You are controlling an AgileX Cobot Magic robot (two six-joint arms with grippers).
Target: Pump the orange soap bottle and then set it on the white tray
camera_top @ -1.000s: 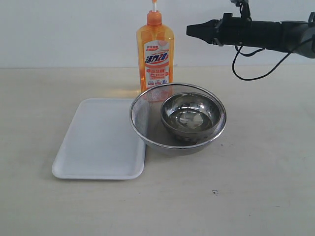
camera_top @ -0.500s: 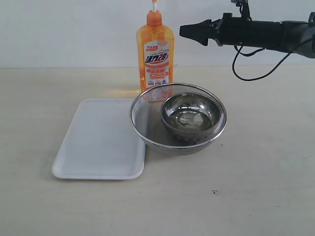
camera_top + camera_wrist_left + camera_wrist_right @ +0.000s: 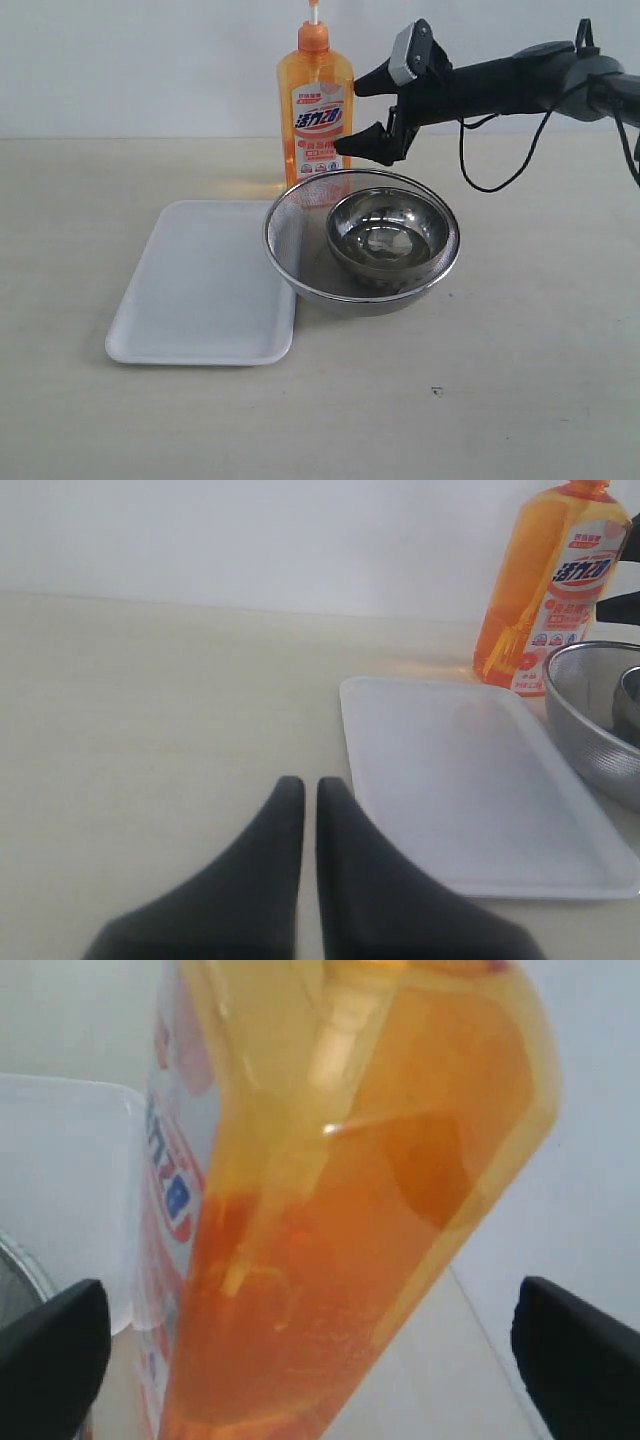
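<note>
The orange soap bottle (image 3: 315, 110) stands upright on the table behind the strainer, its pump top cut off by the frame edge. My right gripper (image 3: 352, 118) is open at the bottle's right side, one finger high and one low, not touching it. In the right wrist view the bottle (image 3: 340, 1210) fills the frame between the two wide-apart fingers (image 3: 50, 1355). The white tray (image 3: 205, 285) lies flat at front left, with nothing on it. My left gripper (image 3: 310, 788) is shut with nothing in it, held high above the table, well short of the tray (image 3: 470, 780); the bottle (image 3: 550, 580) stands beyond.
A round steel mesh strainer (image 3: 290, 235) holding a metal bowl (image 3: 385, 235) sits directly in front of the bottle and touches the tray's right edge. A black cable (image 3: 500, 160) hangs under the right arm. A white wall backs the table.
The right gripper has opened wide, turned so its fingers stand one above the other, and moved left and down to the bottle's side. Bottle, tray and strainer have not moved.
</note>
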